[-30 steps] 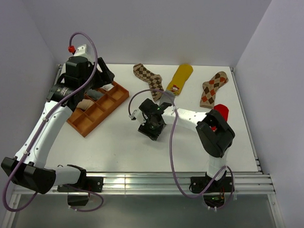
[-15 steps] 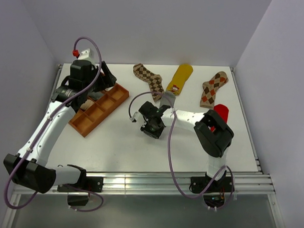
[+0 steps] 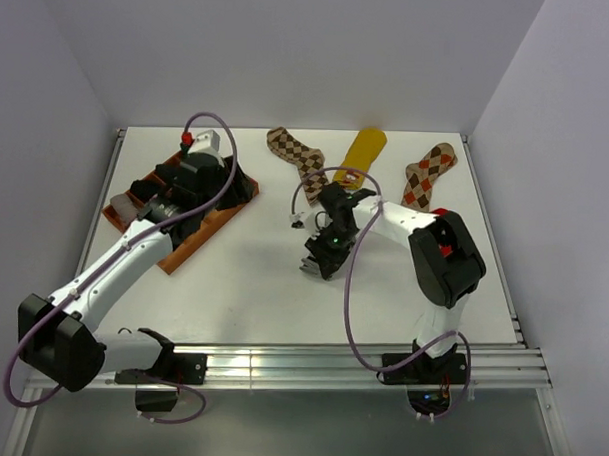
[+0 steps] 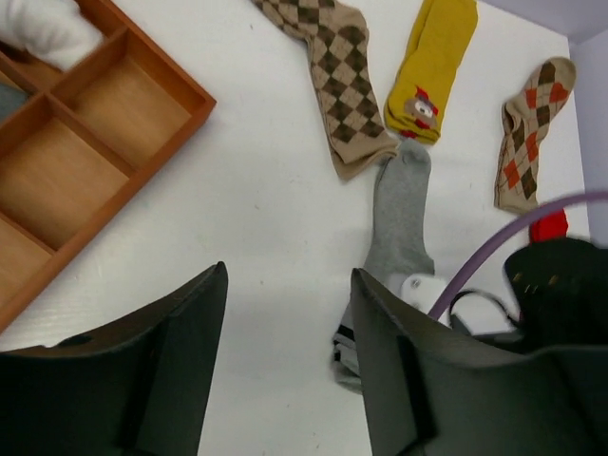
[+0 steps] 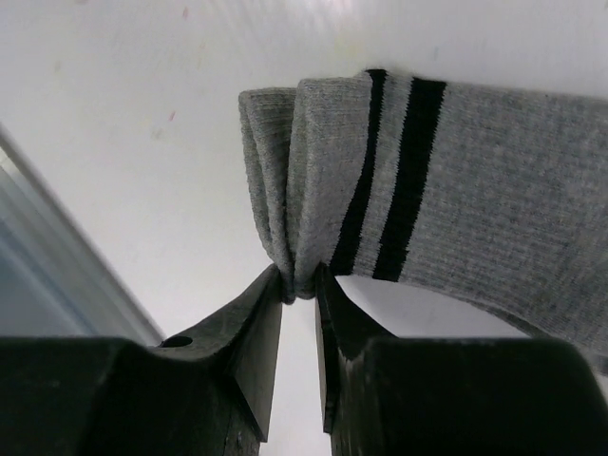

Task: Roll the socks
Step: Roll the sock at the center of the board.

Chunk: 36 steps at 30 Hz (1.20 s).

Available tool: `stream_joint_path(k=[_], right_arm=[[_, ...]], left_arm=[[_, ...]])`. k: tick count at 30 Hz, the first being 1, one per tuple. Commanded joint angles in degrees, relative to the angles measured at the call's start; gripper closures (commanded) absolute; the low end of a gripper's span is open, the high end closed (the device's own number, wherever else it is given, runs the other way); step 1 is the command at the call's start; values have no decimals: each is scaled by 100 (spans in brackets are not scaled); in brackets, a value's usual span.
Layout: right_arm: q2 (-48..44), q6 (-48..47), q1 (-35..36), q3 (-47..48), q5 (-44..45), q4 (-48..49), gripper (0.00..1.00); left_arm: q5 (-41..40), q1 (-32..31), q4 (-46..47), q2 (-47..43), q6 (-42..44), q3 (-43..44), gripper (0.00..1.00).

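My right gripper [image 5: 299,280] is shut on the bunched cuff of the grey sock with black stripes [image 5: 456,161], pinching its folded edge just above the table. In the top view that gripper [image 3: 319,263] is at mid-table and its arm covers most of the sock. The grey sock's foot [image 4: 399,214] runs up toward the yellow sock. My left gripper [image 4: 288,275] hangs open over bare table, nothing between its fingers. In the top view it [image 3: 242,186] sits at the tray's right end. A brown argyle sock [image 3: 297,155], a mustard yellow sock [image 3: 363,152] and a second argyle sock [image 3: 427,177] lie flat at the back.
The orange compartment tray [image 3: 199,234] stands at the left, with a pale rolled sock [image 4: 47,28] in one compartment. A red sock [image 4: 548,226] lies at the right, mostly behind the right arm. The metal rail [image 3: 310,363] borders the near edge.
The right gripper has closed on the grey sock's cuff and shifted slightly right. The left arm has swung right over the tray and its jaws have narrowed a little.
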Motion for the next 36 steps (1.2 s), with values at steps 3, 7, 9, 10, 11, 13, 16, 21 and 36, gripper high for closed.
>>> stream_joint_path(k=[3,7,9,10,11,13,16,21,36], right_arm=[[89,-738,-669,251,-1670,-1386,74],[651,-1178,-1039,523,-2137,-2100,74],[975,-1380,-1258,620,-2408,-2459,74],[1073,-1415,-1337,716,-2480,-2575,74],[1187,-1546,-1399,769,-2550,-2698,74],[1380,-1530,-1609,831,-2665,-2874,74],[1548,-1477,-1829,858,-2726,-2945,74],[1707,-1354,-2041,849,-2762,-2980,73],[1997,-1091,-2314,902,-2682,-2954,74]], left_arm=[[-107,-219,1396,-722,-155,-882,44],[323,-404,2266,-829,196,-1401,49],[464,-553,2660,-785,319,-1656,51],[578,-614,2784,-758,433,-1735,51],[666,-711,2968,-741,495,-1918,51],[868,-808,3381,-653,627,-2069,50],[1220,-1027,3847,-407,934,-2236,50],[1765,-1616,4042,487,1427,-2044,45],[2899,-1951,4771,2485,1507,-1261,34]])
